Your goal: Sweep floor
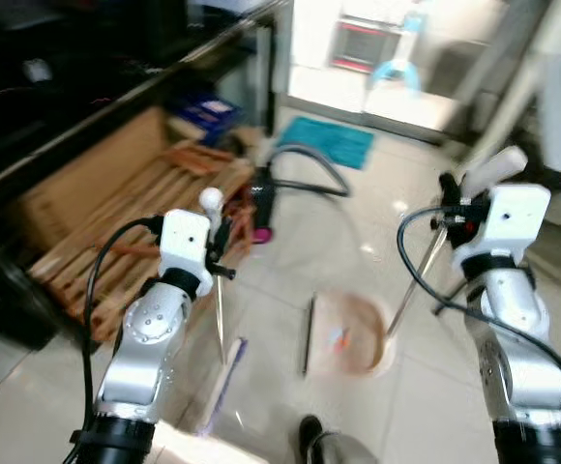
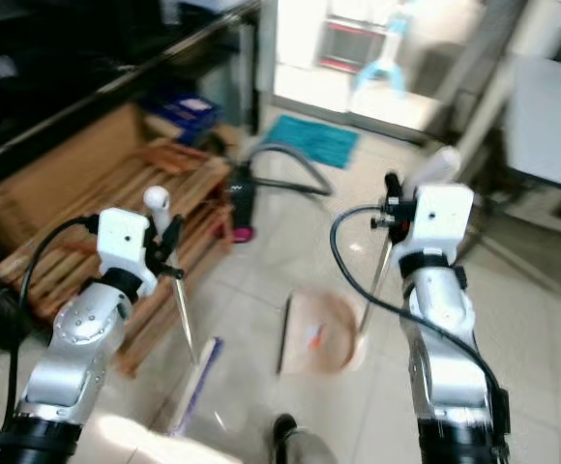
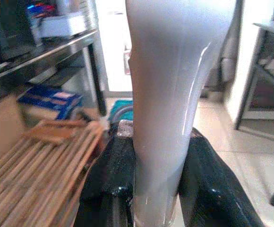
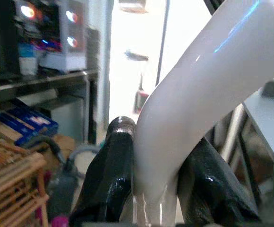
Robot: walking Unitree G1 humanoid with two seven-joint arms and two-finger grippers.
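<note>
The left gripper (image 3: 158, 189) is closed on the white handle of the broom (image 1: 221, 319), and its brush head rests on the tiled floor (image 1: 358, 222) in front of the robot. The right gripper (image 4: 158, 184) grips the curved white handle of the dustpan (image 1: 350, 333) — the pan sits on the floor just beside the broom head, with a small bit of debris inside. To the left are wooden slats (image 1: 116, 242) and a dark shelf (image 1: 87, 106). Farther away lie a grey hose (image 1: 310, 169) and a teal mat (image 1: 331, 141).
</note>
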